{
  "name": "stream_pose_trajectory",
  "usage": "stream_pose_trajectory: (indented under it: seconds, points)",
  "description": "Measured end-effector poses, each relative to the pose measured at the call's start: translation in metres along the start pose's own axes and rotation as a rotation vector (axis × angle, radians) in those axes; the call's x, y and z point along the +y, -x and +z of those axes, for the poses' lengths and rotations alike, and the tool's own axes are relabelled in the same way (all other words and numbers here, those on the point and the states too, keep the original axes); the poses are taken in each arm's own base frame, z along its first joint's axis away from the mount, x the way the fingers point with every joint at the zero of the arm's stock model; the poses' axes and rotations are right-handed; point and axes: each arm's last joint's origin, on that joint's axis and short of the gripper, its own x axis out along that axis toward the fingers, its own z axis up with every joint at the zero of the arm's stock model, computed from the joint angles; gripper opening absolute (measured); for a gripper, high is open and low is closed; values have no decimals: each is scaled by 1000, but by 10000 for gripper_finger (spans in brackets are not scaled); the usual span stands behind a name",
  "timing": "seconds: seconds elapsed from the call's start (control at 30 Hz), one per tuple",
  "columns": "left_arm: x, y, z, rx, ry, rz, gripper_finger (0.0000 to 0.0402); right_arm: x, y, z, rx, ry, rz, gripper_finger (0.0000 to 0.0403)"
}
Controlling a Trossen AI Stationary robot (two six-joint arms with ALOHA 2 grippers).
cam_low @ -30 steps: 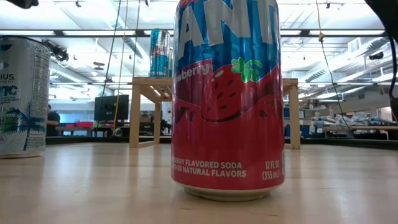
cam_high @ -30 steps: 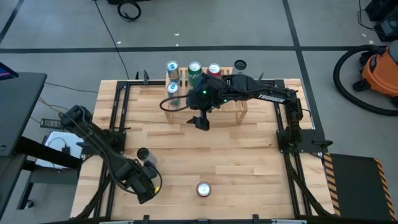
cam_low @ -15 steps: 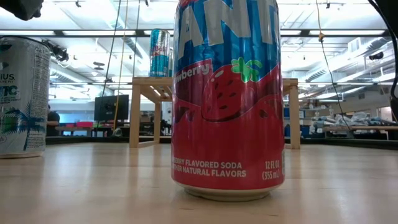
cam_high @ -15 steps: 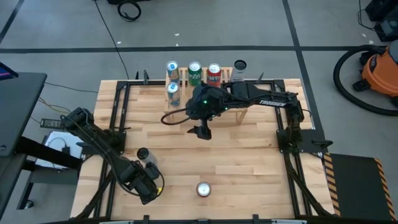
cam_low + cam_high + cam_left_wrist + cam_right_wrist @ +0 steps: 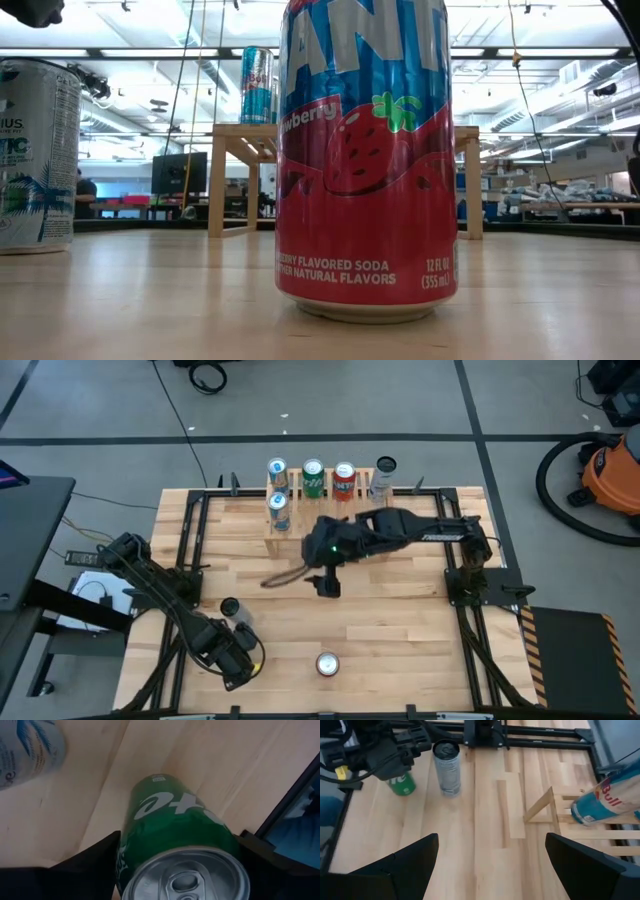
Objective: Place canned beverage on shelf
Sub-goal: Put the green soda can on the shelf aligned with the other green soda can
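Closing left end effector [image 5: 180, 870] around green can [image 5: 175, 830], grip unconfirmed | tipping risk: neighbouring white can [image 5: 27, 745] | right end effector [image 5: 490, 865] spread, empty.

In the low view, a red-and-blue strawberry soda can [image 5: 366, 160] fills the frame, its top cut off, hiding the middle of the light wooden slatted shelf [image 5: 232, 135] behind it. A pale white can [image 5: 38, 155] is cropped at the edge. In the left wrist view, a green aluminium can [image 5: 176, 837] runs past the frame edge.
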Motion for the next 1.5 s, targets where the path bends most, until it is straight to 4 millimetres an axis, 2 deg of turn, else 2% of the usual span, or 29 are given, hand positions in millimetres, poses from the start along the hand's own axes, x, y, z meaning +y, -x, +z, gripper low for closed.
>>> stream_pose_trajectory:
  seconds: [0.23, 0.57, 0.77, 1.1, 1.5]
  points:
    - [1, 7, 0, 2, -65, 24, 319, 31, 6, -3, -17, 62, -107, 378]
    - [-10, 45, 6, -16, -102, 17, 319, 57, 21, -7, -50, 112, -191, 378]
    - [-11, 76, 27, -79, -153, -12, 319, 54, 50, -10, -78, 76, -249, 378]
    - [12, 124, 69, -191, -275, 77, 319, 39, 103, -25, -92, -9, -298, 378]
    - [43, 171, 116, -362, -411, 114, 319, 21, 132, -41, -73, -21, -376, 378]
